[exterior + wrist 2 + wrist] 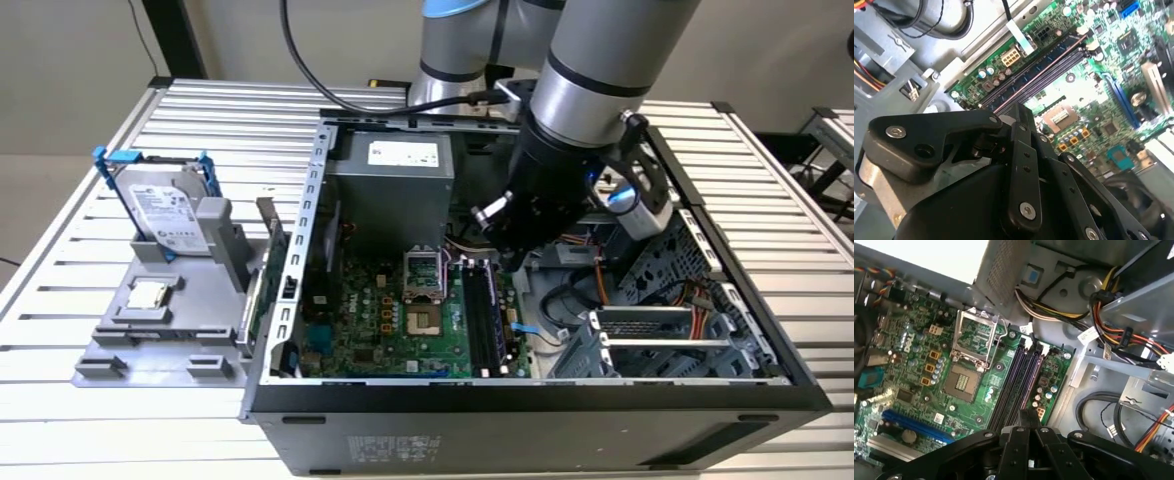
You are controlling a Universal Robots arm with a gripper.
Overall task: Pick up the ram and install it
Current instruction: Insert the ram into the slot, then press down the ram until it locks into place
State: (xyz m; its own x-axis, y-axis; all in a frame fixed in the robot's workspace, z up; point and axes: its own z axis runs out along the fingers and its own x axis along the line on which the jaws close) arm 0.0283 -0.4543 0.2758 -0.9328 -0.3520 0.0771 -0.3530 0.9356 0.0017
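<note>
We look down on a ribbed metal surface (54, 300) that carries an open computer case (534, 400) near its middle. Toward the surface's edge on the exterior view's left stands a grey holder (167, 335) with a silver hard drive (167, 210) in a blue frame upright in it and a small square processor chip (147, 295) lying flat below. Moving rightward into the case, we find the green motherboard (387, 320) with its empty processor socket (424, 290). Just beside the socket run the memory slots (483, 320), and there we see the ram (481, 315) as a long dark strip, its long axis running from the case's back wall toward its front edge. The end effector (514, 245) hangs just above the slots' far end. In the first wrist view the dark slots (1016, 385) stretch straight away from its fingertips (1026, 417). We judge those fingertips drawn together on nothing, with the ram lying directly ahead of and beneath them.
</note>
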